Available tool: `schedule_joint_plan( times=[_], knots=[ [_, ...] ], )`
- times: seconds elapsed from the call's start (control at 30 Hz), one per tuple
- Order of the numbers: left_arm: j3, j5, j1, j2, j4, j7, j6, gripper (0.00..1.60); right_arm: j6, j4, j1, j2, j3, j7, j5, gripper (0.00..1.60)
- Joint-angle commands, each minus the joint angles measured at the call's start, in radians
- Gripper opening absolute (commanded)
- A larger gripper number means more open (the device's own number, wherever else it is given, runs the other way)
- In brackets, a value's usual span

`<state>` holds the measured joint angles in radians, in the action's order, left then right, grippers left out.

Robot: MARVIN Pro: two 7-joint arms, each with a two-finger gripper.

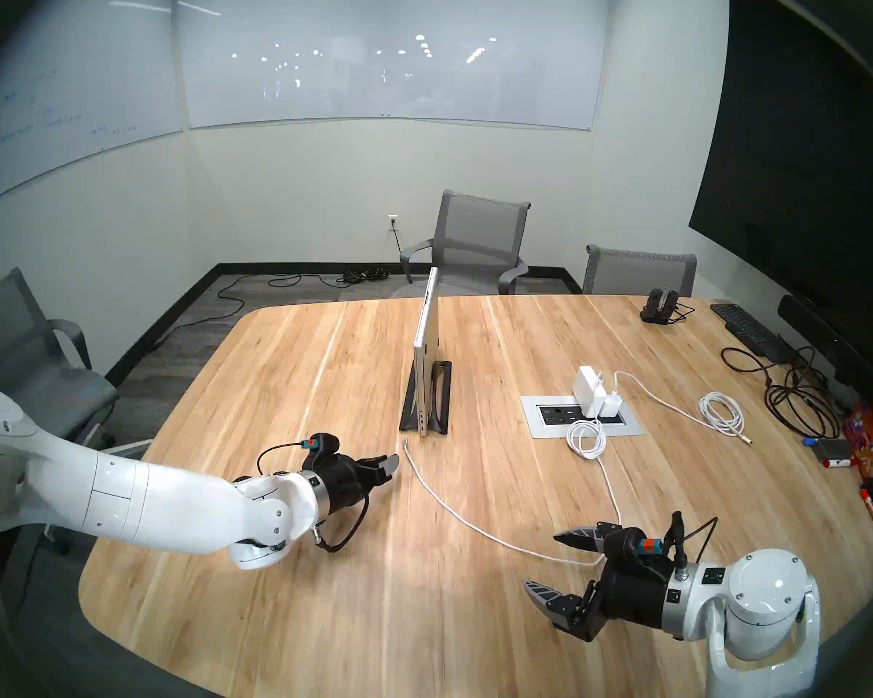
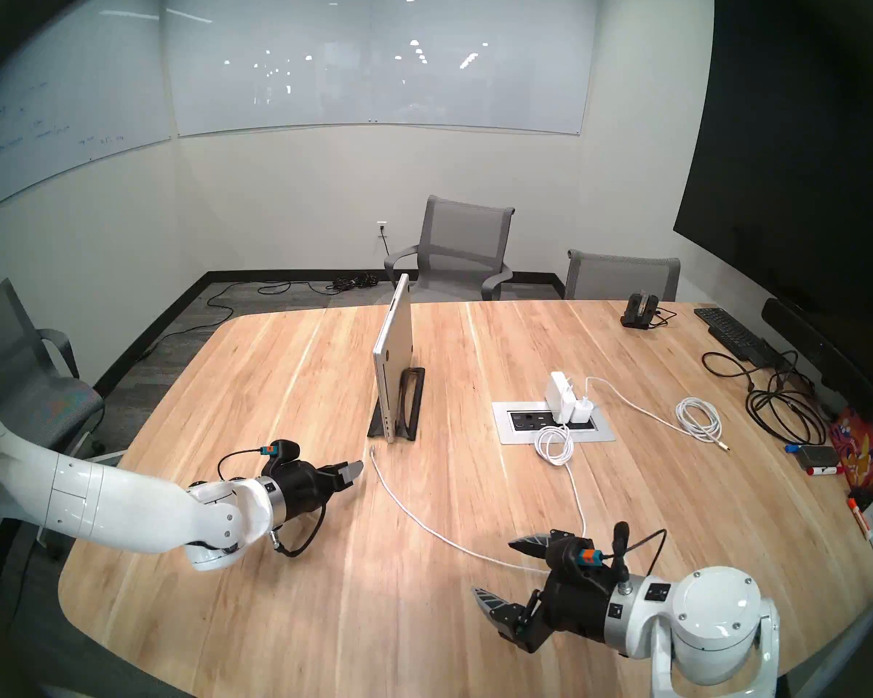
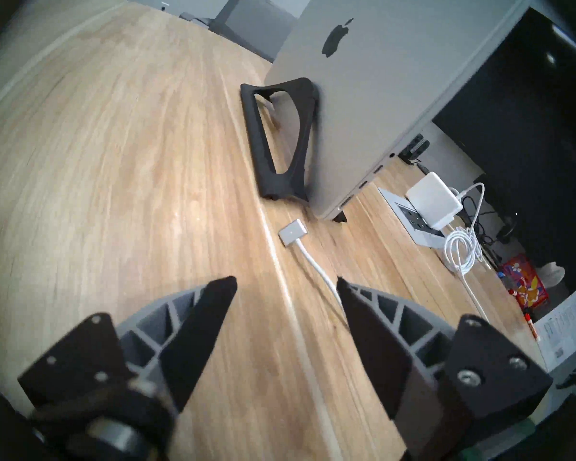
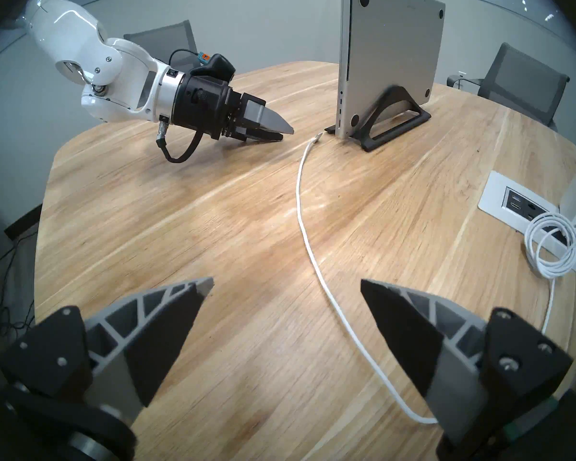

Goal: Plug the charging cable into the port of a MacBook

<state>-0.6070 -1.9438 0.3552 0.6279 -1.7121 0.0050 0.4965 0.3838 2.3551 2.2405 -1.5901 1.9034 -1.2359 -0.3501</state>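
Nearest the robot, on the right side of the wooden table (image 1: 323,556), the right gripper (image 1: 550,561) hangs with its jaws spread wide and nothing between them. The charging cable (image 1: 454,510) runs under and past it on the tabletop, but the gripper has no hold on it.

From there the cable's long white cord sweeps in a shallow curve away and to the left, ending in its flat connector (image 3: 292,234), which lies loose on the wood. The cord's long axis at that end points roughly at the foot of the laptop.

Just left of that connector sits the left gripper (image 3: 286,285), low over the table, its jaws partly apart and empty. In its own wrist view the connector lies straight ahead between the finger lines, a little beyond the tips, with the cord trailing back toward the right finger. So the left arm is much the nearer one to the plug end, and a short reach forward and down looks enough to pinch it.

Farther on, just beyond the connector, the MacBook (image 1: 427,359) stands on its edge in a black stand (image 3: 280,144), closed. Its ports run along the near upright edge, low down, facing the connector. The plug would likely have to be lifted and turned upright to meet that edge.
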Motion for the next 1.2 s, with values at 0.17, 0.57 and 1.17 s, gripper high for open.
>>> schedule_joint_plan(
  times=[0.17,0.57,1.17],
  knots=[
    [-0.033,-0.001,-0.022,-0.088,-0.071,0.058,-0.052,1.60,0.001,0.019,0.000,-0.001,0.003,-0.002,0.001,1.60],
    [0.001,-0.088,-0.033,-0.080,-0.067,0.028,-0.099,1.60,0.000,0.019,0.000,-0.002,0.003,-0.004,-0.001,1.60],
    [0.023,0.033,-0.057,-0.099,-0.160,0.173,0.072,1.60,-0.001,0.019,-0.001,-0.004,0.004,-0.006,-0.003,1.60]
  ],
)
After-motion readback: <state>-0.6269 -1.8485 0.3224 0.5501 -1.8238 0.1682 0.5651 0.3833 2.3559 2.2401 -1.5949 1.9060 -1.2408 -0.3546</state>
